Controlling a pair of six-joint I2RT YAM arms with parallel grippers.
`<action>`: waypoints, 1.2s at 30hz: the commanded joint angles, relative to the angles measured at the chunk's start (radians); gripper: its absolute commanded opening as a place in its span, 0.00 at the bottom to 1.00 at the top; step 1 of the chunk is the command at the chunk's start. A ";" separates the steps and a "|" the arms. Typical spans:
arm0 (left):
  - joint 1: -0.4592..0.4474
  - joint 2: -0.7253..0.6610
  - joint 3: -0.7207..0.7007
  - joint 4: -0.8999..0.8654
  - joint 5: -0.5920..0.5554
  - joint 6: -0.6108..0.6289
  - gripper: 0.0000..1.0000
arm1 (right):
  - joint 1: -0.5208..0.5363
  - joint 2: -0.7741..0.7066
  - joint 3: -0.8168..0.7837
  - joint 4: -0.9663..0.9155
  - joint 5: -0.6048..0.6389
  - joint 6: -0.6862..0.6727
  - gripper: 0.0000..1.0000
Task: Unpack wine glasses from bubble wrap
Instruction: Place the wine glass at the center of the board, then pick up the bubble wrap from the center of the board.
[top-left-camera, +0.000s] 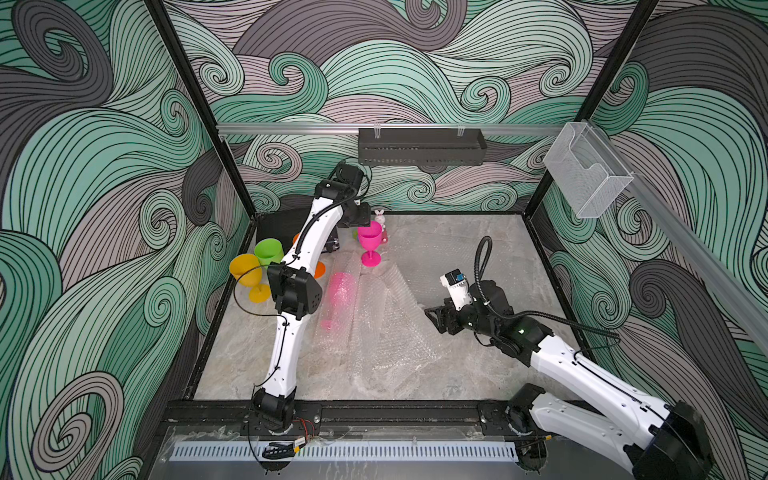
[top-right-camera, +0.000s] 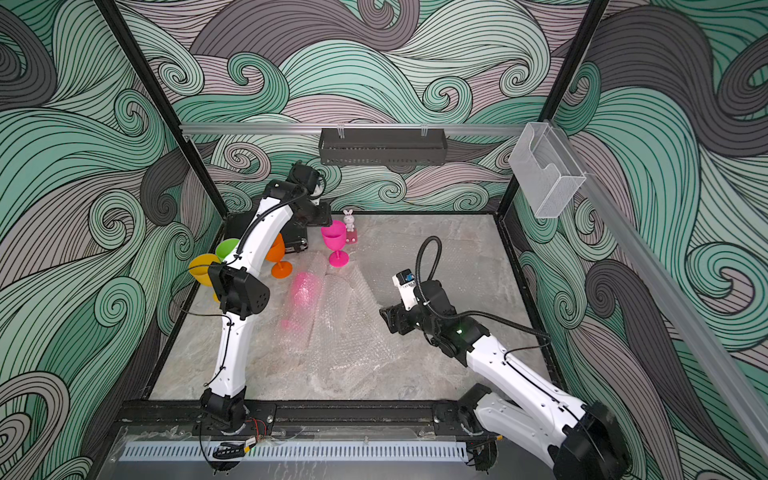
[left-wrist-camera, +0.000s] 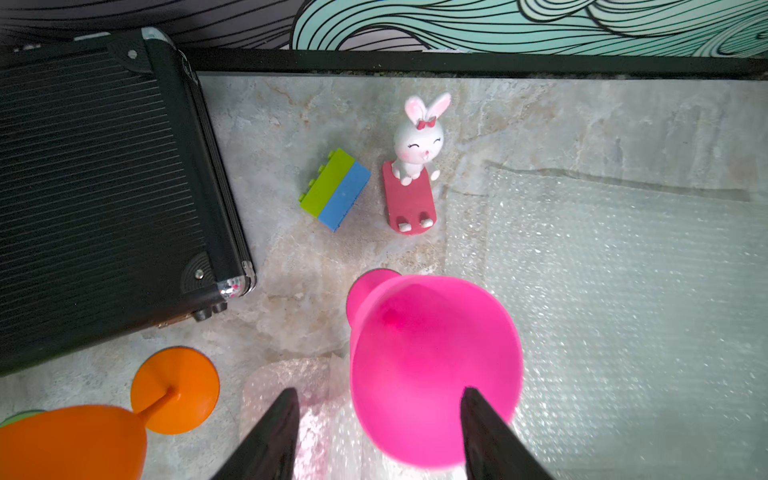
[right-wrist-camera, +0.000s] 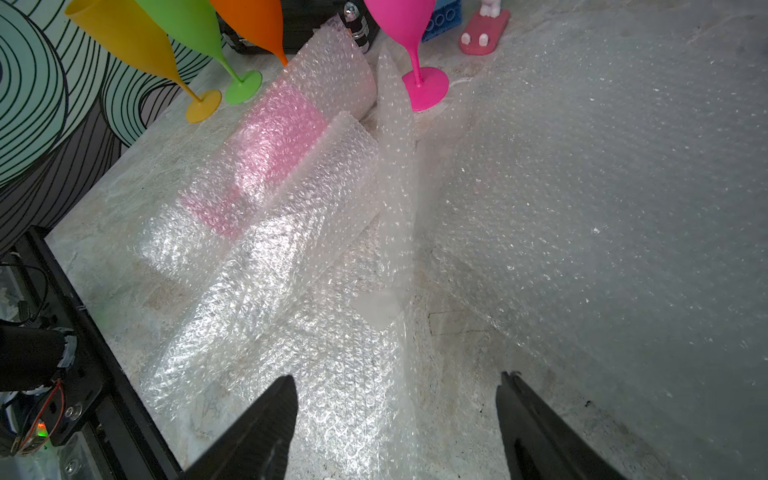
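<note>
Standing unpacked, the hot pink plastic goblet needs no hold, so the left gripper keeps fingers spread above it; the right gripper, also spread, hovers over clear dimpled bubble wrap.

Walls: swirling wave print in teal, mauve and dark grey, black-lined. Posts: black, at the back corners. Rail: aluminium, across the back wall, bearing a black perforated tray. Clear bin: hung at a side wall. Floor: grey marbled slab, black-edged. Front: white slotted strip. Light: even.
</note>
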 joint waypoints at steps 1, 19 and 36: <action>0.003 -0.161 -0.105 0.056 0.056 -0.008 0.62 | 0.003 0.009 0.037 -0.058 0.010 0.025 0.81; 0.007 -0.847 -1.116 0.338 0.291 -0.110 0.64 | 0.071 0.293 0.061 0.031 0.073 -0.035 0.76; -0.192 -0.865 -1.520 0.439 0.353 -0.274 0.64 | 0.080 0.457 0.154 0.062 0.023 -0.080 0.36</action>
